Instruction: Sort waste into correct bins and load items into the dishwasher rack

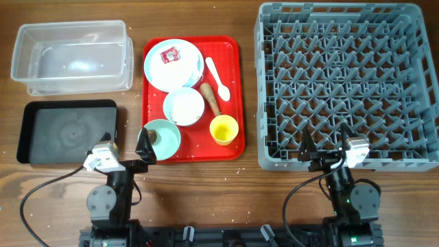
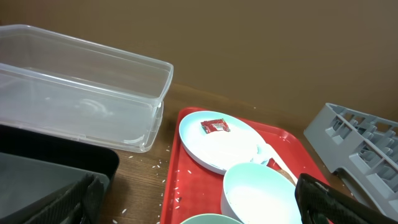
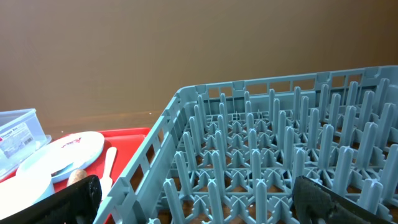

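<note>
On a red tray (image 1: 230,51) lie a pale blue plate (image 1: 180,74) bearing the white-and-red wrapper (image 1: 169,55), a whitish bowl (image 1: 184,106), a pale green bowl (image 1: 168,139) with a small brown lump (image 1: 154,135), a yellow cup (image 1: 223,129), a white spoon (image 1: 218,77) and a brown stick (image 1: 210,98). Rice grains (image 2: 171,186) dot the tray and table. The clear tub (image 1: 72,55) and black tray (image 1: 65,130) are at the left, the grey rack (image 1: 343,86) at the right. My left gripper (image 1: 125,145) is open and empty by the green bowl. My right gripper (image 1: 327,145) is open and empty at the rack's near wall.
The wooden table top runs on around both arm bases. In the left wrist view the black tray (image 2: 56,162) lies under my left finger and the whitish bowl (image 2: 261,193) sits between the fingers (image 2: 199,208). The right wrist view looks over the rack's pegs (image 3: 261,155).
</note>
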Available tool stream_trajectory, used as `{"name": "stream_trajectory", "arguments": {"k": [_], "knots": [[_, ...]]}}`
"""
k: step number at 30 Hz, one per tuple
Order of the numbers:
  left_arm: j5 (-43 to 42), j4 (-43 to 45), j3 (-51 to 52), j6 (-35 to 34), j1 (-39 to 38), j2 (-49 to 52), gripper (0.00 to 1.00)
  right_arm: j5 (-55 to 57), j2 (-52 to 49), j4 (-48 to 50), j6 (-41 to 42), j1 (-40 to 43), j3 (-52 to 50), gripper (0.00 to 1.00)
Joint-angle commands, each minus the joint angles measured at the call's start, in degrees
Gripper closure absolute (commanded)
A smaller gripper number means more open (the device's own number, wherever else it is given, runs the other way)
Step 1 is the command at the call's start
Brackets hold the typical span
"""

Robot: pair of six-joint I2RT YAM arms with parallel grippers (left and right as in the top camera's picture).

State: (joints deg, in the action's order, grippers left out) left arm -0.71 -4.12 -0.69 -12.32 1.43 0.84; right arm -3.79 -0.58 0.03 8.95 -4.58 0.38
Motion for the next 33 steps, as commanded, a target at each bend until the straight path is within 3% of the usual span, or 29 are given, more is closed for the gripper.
{"name": "stream_trajectory", "arguments": {"k": [1, 22, 27, 33], "knots": [[0.6, -0.1, 0.3, 0.1, -0.3, -0.5, 0.00, 0.9, 0.4, 0.2, 0.6, -0.4, -0.1, 0.00], [-0.2, 2.6, 0.2, -0.1, -0.3, -0.5, 0.00, 1.2, 0.3, 2.4, 0.0, -0.4, 1.0, 0.00], [-1.4, 2.5, -6.1, -0.1, -0.3, 1.5, 0.00, 0.1, -0.7, 2.4, -0.9, -0.4, 7.8, 0.00], [-1.4, 1.3, -19.2, 0.1, -0.3, 14.4, 0.00, -1.3, -7.6, -1.5, -6.9, -0.4, 19.6, 0.00]]}}
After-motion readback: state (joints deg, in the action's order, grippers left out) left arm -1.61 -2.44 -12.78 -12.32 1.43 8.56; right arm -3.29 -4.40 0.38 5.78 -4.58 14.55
